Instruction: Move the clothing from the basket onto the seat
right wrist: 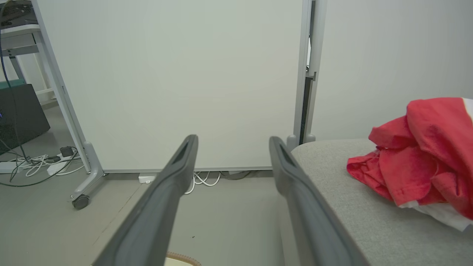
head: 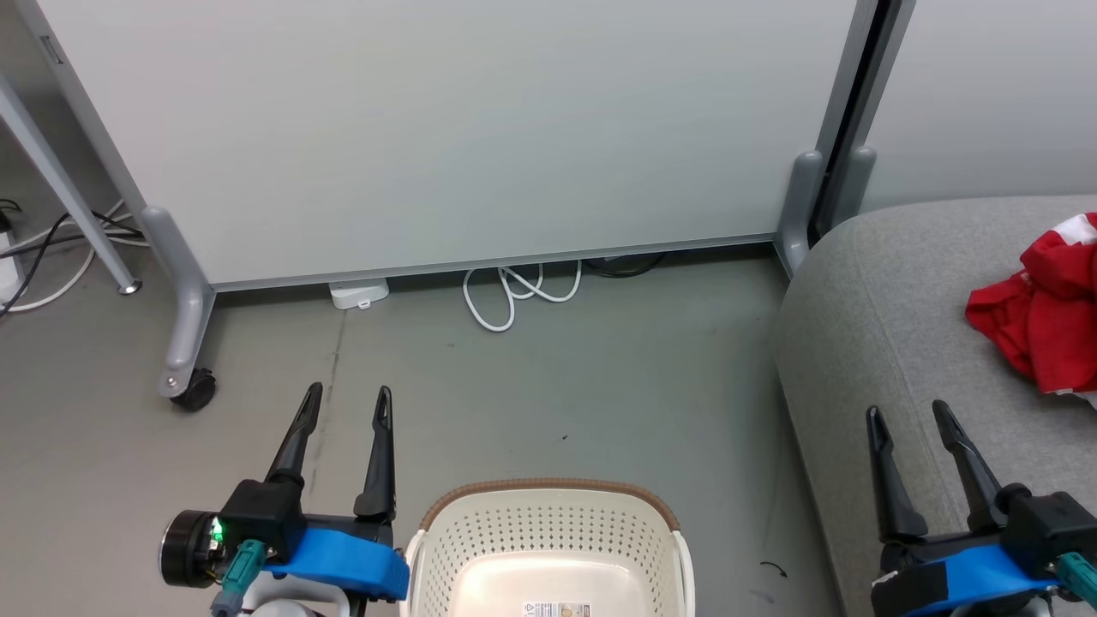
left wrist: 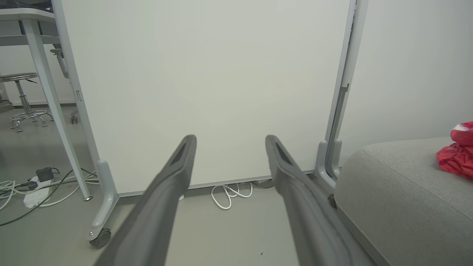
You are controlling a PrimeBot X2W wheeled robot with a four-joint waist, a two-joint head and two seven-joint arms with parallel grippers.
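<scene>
Red clothing (head: 1041, 313) lies heaped on the grey seat (head: 866, 343) in the head view, and the basket (head: 548, 523) shows bare where visible, so the move looks done. The left tool (head: 350, 391) and right tool (head: 906, 409) stand spread and empty. The left wrist view, then the right wrist view, shows the heap off to the right, untouched.

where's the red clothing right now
The red clothing lies crumpled on the grey sofa at the right edge of the head view, ahead of the right gripper and apart from the basket.
</scene>
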